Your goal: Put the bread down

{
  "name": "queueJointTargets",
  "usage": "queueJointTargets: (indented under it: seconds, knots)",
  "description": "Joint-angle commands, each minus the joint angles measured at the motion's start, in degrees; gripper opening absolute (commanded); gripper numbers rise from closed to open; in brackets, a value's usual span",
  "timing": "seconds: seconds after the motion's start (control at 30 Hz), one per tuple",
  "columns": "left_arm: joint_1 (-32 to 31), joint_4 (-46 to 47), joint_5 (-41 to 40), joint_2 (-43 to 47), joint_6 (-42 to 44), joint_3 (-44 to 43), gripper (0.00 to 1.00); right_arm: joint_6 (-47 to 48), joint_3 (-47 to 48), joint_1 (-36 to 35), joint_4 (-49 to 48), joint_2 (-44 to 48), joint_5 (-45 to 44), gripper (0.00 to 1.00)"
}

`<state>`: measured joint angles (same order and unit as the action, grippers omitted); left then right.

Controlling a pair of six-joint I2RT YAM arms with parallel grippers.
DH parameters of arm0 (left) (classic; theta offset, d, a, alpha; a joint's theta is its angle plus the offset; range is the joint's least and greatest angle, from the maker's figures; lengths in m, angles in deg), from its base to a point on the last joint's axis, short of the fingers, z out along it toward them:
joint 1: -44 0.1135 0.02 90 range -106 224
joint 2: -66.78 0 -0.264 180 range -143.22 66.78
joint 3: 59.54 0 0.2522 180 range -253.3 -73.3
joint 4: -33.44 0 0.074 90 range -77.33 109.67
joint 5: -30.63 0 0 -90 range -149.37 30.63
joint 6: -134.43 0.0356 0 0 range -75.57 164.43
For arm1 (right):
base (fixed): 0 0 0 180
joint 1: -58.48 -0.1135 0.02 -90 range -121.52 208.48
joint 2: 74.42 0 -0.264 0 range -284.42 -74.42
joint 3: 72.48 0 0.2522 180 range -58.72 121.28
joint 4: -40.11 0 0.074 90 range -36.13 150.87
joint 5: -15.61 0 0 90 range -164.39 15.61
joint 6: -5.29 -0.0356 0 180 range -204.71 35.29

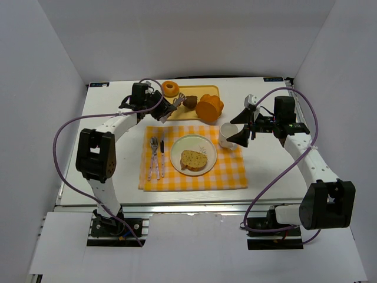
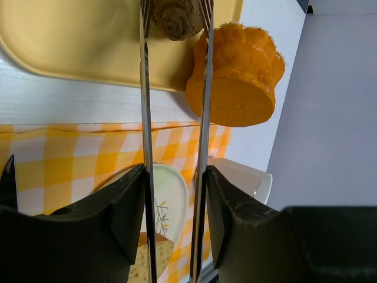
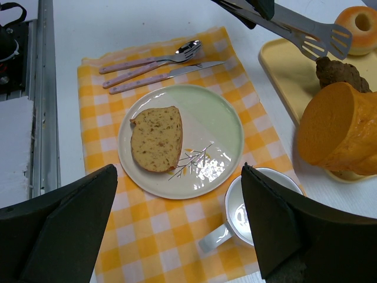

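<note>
While the left gripper (image 1: 158,109) is part closed around the handles of the tongs (image 2: 145,118), it holds them out over the yellow tray (image 1: 203,90); their two blades stand a little apart, tips at the brown roll (image 1: 189,102), though I cannot tell whether they touch it. On the checked cloth (image 1: 230,171) the cutlery (image 1: 155,156) lies just left of the plate (image 1: 197,140); one slice of bread (image 1: 193,160) lies flat on the plate, on the near side of its middle. On the tray sit a ring doughnut (image 1: 170,88), the roll and an orange loaf (image 1: 209,108) that overhangs the near edge. The white cup (image 1: 228,134) stands at the cloth's right corner; the right gripper (image 1: 241,137) hovers beside it with jaws wide and empty. I judge the roll to be the next piece; to do it well, straddle its middle with both blades, squeeze only enough to lift without crushing, steer clear of the loaf, and set it on the bare far part of the plate.
</note>
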<state>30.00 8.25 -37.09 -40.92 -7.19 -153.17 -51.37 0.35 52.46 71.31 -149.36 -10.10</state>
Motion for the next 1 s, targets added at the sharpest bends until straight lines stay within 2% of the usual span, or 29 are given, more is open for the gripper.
queueJointTargets:
  seconds: [0.0, 0.6, 0.97]
  knots:
    - [0.11, 1.67, 1.45, 0.65, -0.42, -2.12, 0.53, -0.30, 0.35, 0.22, -1.52, 0.76, 1.36, 0.89]
    - [0.02, 4.48, 4.08, 0.48, -2.44, 0.51, 0.53, -0.38, 0.26, 0.22, -1.79, 0.67, 1.63, 0.89]
    - [-0.24, 2.98, 4.08, -0.14, -1.47, 0.51, 0.53, -0.56, 0.35, 0.22, -1.96, 0.76, 1.71, 0.89]
